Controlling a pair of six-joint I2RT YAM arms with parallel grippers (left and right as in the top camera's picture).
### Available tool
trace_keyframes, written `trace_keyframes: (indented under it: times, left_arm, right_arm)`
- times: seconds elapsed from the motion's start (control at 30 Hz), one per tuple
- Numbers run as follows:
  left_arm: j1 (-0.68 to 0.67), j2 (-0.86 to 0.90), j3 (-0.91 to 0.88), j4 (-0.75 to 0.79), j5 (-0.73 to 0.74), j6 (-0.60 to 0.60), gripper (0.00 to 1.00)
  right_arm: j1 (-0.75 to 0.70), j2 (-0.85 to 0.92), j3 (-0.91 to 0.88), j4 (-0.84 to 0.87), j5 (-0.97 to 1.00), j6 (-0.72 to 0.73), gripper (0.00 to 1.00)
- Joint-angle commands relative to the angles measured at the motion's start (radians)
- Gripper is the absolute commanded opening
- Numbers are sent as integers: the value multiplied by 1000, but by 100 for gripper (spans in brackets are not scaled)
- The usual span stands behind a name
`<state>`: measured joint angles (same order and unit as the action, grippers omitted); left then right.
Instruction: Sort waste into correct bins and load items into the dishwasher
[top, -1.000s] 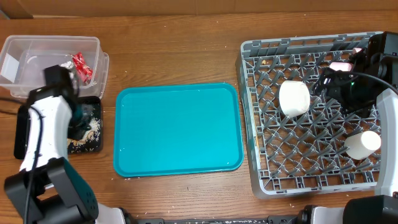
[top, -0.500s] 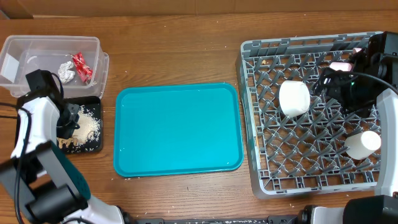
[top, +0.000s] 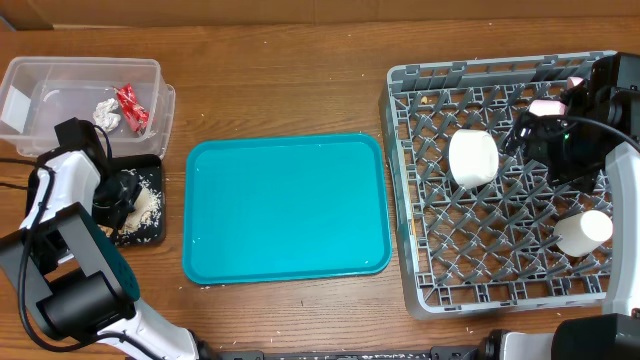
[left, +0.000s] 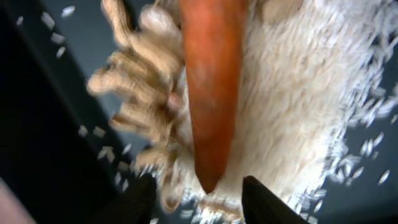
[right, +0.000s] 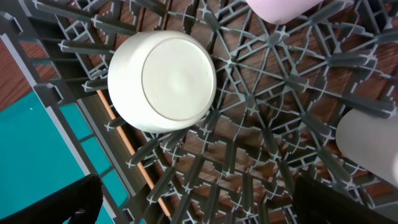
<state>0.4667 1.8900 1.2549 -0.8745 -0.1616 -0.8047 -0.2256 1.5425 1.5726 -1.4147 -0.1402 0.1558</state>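
**Left gripper (top: 117, 190) now sits over the food-waste tray, jaws spread**

Since a second ago your left arm has dipped lower over the food-waste tray. The crumpled white paper (top: 106, 112) it was covering now shows in the bin beside the red wrapper (top: 130, 105). The gripper hangs over the black tray (top: 150, 236), which lies just in front of the bin.

Your left wrist camera looks down at close range on the tray's contents. A carrot piece (left: 211, 93) lies across a heap of white rice (left: 305, 106), with peanuts in the shell (left: 134, 106) against its left side. The two dark fingertips (left: 140, 199) stand apart at the bottom edge. The carrot's tapered end lies between them, and you cannot tell whether they touch the food; the jaws grip nothing.

Your right arm has not shifted. The right gripper (right: 202, 202) hovers above the grey dish rack (top: 410, 262) with its jaws spread wide and nothing between them. A white cup (top: 472, 158) lies on its side in the rack just left of the gripper. A second white cup (top: 583, 231) rests nearer the front-right corner, and a pink cup (top: 547, 105) shows at the far side, partly hidden by the arm.

Between the bins and the rack, the teal tray (top: 287, 207) lies bare on the wooden table (top: 300, 75).
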Motion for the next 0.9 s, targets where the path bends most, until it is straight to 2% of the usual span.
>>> trace_keyframes:
  times: [0.0,0.17,0.3,0.33,0.37,0.4,0.43,0.47,0.6,0.73,0.87]
  left_arm:
    - [3,-34,87,-86,24,63,50]
    - [-39,-99,214,-222,32,130,51]
    - [-156,-177,292,-258,56,265,52]
    - [-190,-190,306,-257,87,317,56]
    - [-229,-201,319,-256,133,381,70]
    - [-273,-209,332,-256,183,449,91]
    - [-311,-211,339,-261,222,502,100]
    - [-389,-211,348,-301,267,566,100]
    - [-484,-210,346,-467,220,556,100]
    - [-500,-211,345,-642,206,492,100]
    - [-501,-257,332,-701,203,486,100]
  right_arm:
    - [2,-3,15,-2,12,-7,100]
    - [2,-3,15,-1,12,-7,100]
    - [2,-3,15,27,-17,-7,100]
    - [2,-3,15,39,-31,-8,100]
    - [2,-3,15,56,-46,-13,100]
    - [4,-3,15,69,-61,-33,100]
    - [7,-3,15,78,-72,-50,100]
    - [20,3,15,72,-83,-60,100]
    - [45,13,15,-19,-76,-89,100]
    - [46,5,15,-60,-38,-77,100]
    - [46,-37,11,-57,-36,-76,100]
